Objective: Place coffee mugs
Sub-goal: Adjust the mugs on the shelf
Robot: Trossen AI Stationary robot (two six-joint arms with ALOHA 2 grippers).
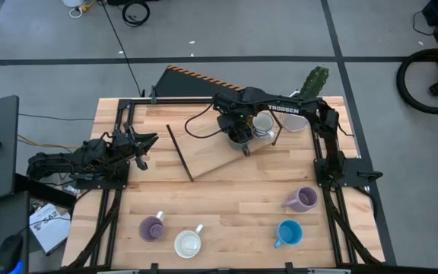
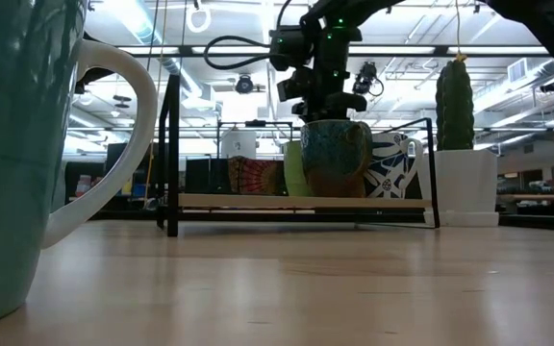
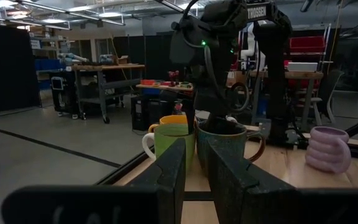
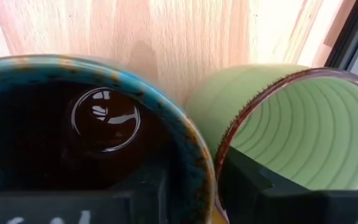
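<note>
Here, the right gripper (image 1: pixel 243 138) reaches across the far half of the table (image 1: pixel 226 202) and clamps the rim of a mottled blue-green mug (image 2: pixel 336 157), one finger inside the cup and one outside, as the right wrist view shows. The mug stands upright, mouth up, on a low wooden shelf (image 2: pixel 301 202) in a black frame, and the low view cannot settle whether its base touches the board. A green mug (image 4: pixel 291 124) sits just beside it, nearly touching, with an orange mug (image 3: pixel 166 120) behind that one. The shelf row is crowded; a white patterned mug (image 2: pixel 395 168) and a cactus (image 2: pixel 454 104) in a white pot stand to one side.

The near half of the table offers open room, where four mugs stand well apart: a purple mug (image 1: pixel 152 228), a white mug (image 1: pixel 188 243), a blue mug (image 1: pixel 289 232) and a second purple mug (image 1: pixel 304 199).

"TROSSEN" is printed on the right arm (image 1: pixel 283 109). The left gripper (image 1: pixel 144 142) waits at the table's left edge, fingers narrowly apart, holding nothing.
</note>
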